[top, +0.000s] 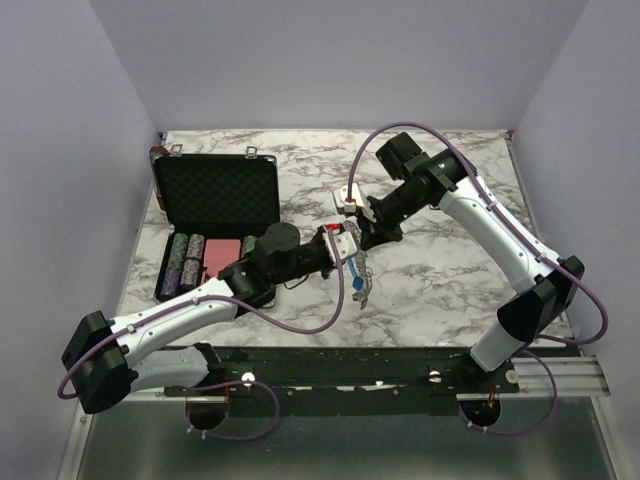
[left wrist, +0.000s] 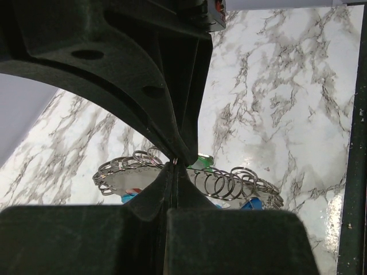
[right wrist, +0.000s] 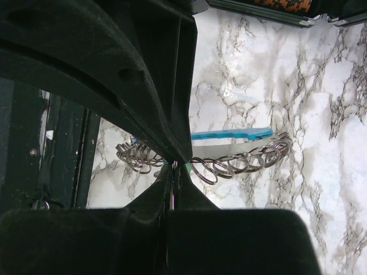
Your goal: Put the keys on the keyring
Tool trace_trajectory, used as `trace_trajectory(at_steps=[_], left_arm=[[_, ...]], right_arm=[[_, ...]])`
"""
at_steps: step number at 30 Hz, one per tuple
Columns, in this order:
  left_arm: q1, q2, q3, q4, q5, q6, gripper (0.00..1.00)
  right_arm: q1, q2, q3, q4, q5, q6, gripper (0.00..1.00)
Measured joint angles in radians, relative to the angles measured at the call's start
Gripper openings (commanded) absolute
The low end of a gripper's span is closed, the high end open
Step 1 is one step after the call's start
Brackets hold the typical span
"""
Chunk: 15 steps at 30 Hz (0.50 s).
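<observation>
Left end effector (left wrist: 175,162) tight on keyring (left wrist: 229,183)

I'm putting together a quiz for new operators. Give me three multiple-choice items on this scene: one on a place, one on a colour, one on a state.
1. Where on the table is the black case?
A) far left
B) far right
C) near right

2. What colour is the curved segment of the keyring?
A) red
B) blue
C) yellow

3. What state is the left gripper in?
A) wide open
B) shut on the keyring
C) shut on a poker chip

Answers:
1 A: the top view shows the case open at the far left.
2 B: the right wrist view shows a bright blue arc.
3 B: the left wrist view shows the fingers meeting on the metal rings.
</observation>
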Motion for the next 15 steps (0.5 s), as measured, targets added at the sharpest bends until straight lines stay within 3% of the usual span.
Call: trace_trajectory(at_steps=[6, 15], left_arm=[[0.000, -0.011, -0.011, 0.011, -0.014, -0.006, 0.00], [0.002, -0.095, -0.136, 0.130, -0.045, -0.118, 0.00]], right_arm=[[0.000, 0.000, 0.000, 0.001, -0.009, 0.019, 0.23], [0.002, -0.002, -0.014, 0.018, -0.083, 0.073, 0.26]])
